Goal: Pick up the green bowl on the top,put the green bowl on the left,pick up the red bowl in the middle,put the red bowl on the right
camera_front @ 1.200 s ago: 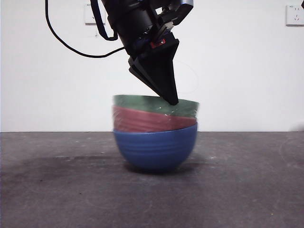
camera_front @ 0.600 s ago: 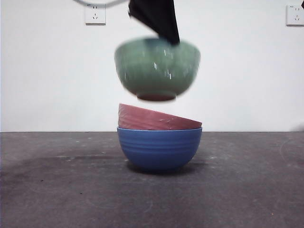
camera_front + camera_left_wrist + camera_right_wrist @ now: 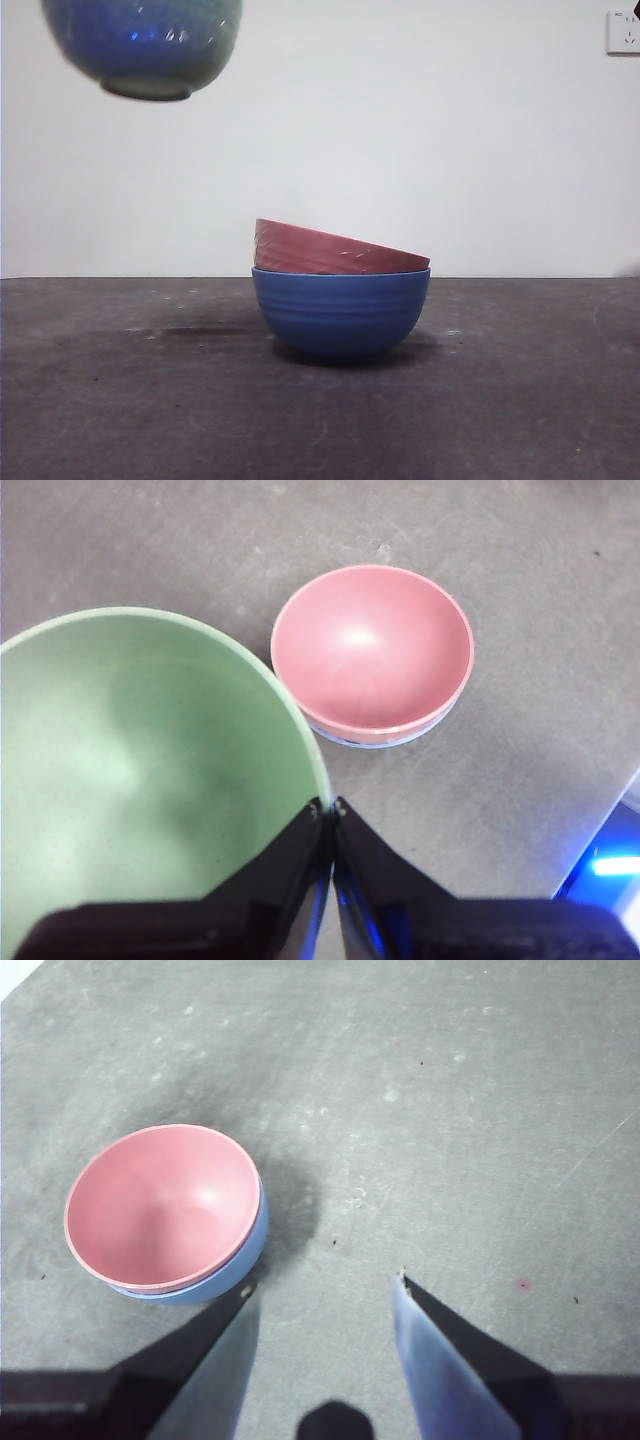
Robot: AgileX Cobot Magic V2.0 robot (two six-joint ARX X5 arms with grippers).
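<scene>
The green bowl (image 3: 145, 45) hangs high at the top left of the front view, its underside tinted blue. In the left wrist view my left gripper (image 3: 328, 805) is shut on the green bowl's (image 3: 140, 770) rim. The red bowl (image 3: 325, 250) sits tilted inside the blue bowl (image 3: 340, 315) at the table's middle, and shows from above as the red bowl (image 3: 372, 650) and the red bowl (image 3: 160, 1205). My right gripper (image 3: 322, 1285) is open above the table beside that stack, holding nothing.
A dark grey table (image 3: 520, 400) runs across the front view, with a white wall behind and a socket (image 3: 622, 30) at the top right. A thin sliver of the blue bowl (image 3: 250, 1240) shows under the red one.
The green bowl has been lifted off the stack and carried up and to the left. The red bowl stays tilted in the blue one; the stack nudged slightly right.
</scene>
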